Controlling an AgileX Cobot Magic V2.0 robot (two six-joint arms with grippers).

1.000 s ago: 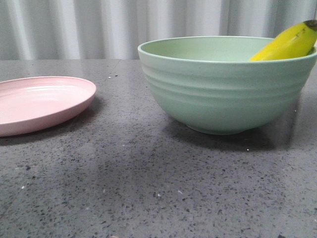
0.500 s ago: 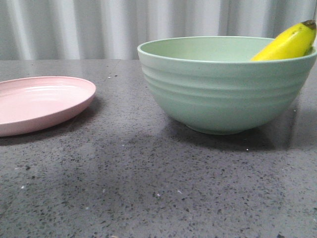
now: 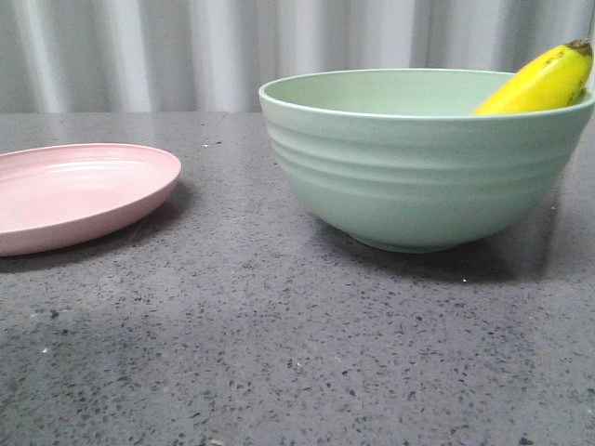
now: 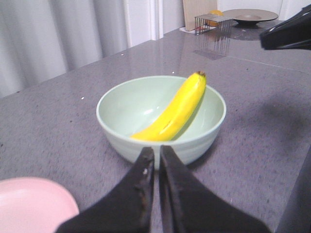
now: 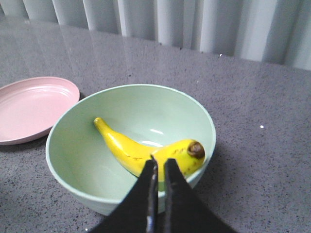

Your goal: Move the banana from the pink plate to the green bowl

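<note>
Step in hand, as judged: the transfer looks complete; what remains is a clean withdrawal. Lift each arm straight up and away from the bowl, so that no finger brushes the rim or the raised end of the banana.

Nearest, the left gripper has its jaws nearly together and grasps nothing. The right gripper is likewise nearly closed and empty, hanging just above the bowl's near rim.

The plate is bare: shallow, glossy, pale pink, with a low rim.

The bowl stands well apart from the plate: deep, matte, mint green, with ridged sides and a small foot.

The banana lies inside the bowl, smooth and curved, its dark tip propped on the rim.

All rest on a speckled grey table.
</note>
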